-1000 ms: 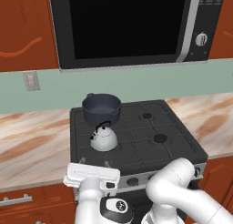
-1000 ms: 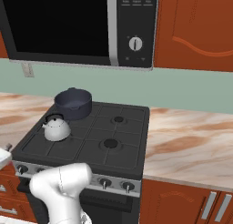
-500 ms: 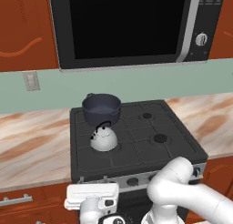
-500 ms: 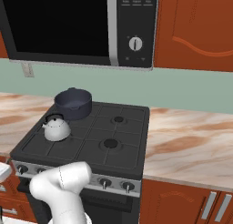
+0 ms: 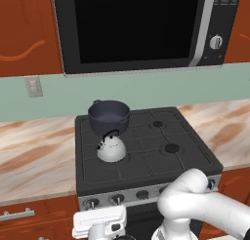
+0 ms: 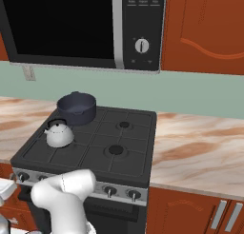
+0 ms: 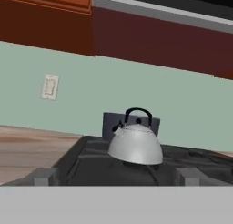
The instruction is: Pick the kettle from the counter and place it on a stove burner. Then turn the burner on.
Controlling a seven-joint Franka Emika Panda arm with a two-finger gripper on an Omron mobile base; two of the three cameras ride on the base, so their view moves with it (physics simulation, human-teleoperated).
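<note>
The small silvery dome-shaped kettle [image 5: 111, 148] already sits at the dark cooktop's [image 5: 146, 173] front-left; the spread gripper [image 5: 100, 224] hangs low before the knobs and may turn the wrong one

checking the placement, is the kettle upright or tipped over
Upright: the kettle sits flat on the stove, handle and knob on top, in front of the pot.

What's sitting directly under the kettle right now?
The kettle stands on the cooktop grate, front left, just in front of the dark pot. Its body covers whatever burner cap lies beneath.
</note>
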